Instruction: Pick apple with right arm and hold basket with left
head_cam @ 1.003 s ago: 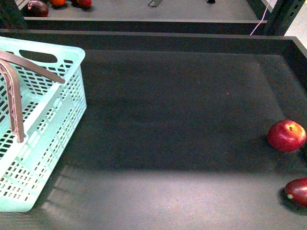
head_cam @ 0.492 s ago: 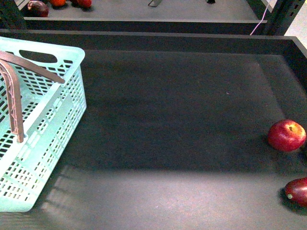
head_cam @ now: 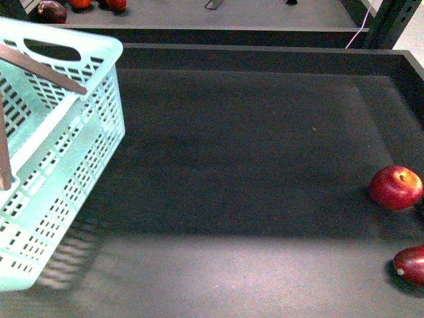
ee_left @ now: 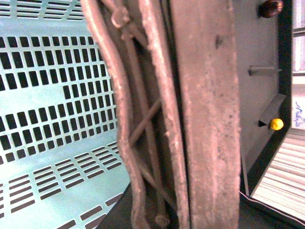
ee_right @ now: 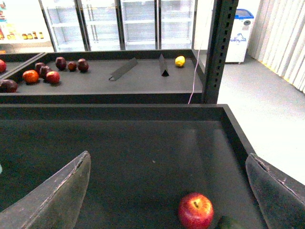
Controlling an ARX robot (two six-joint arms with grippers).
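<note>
Apparently tilted, the basket [head_cam: 79, 152] stands apart from the apple [head_cam: 396, 187].

In the front view the basket [head_cam: 79, 152] runs off the left edge, its lower corner smeared, and its handle [head_cam: 40, 69] is cut there too. The maroon fruit [head_cam: 411, 264] is clipped at the right edge. The handle crowds the left wrist view so closely that I cannot tell whether the left fingers grip it. The right fingers [ee_right: 57, 191] are cropped at the bottom edge, their tips in plain view.
</note>
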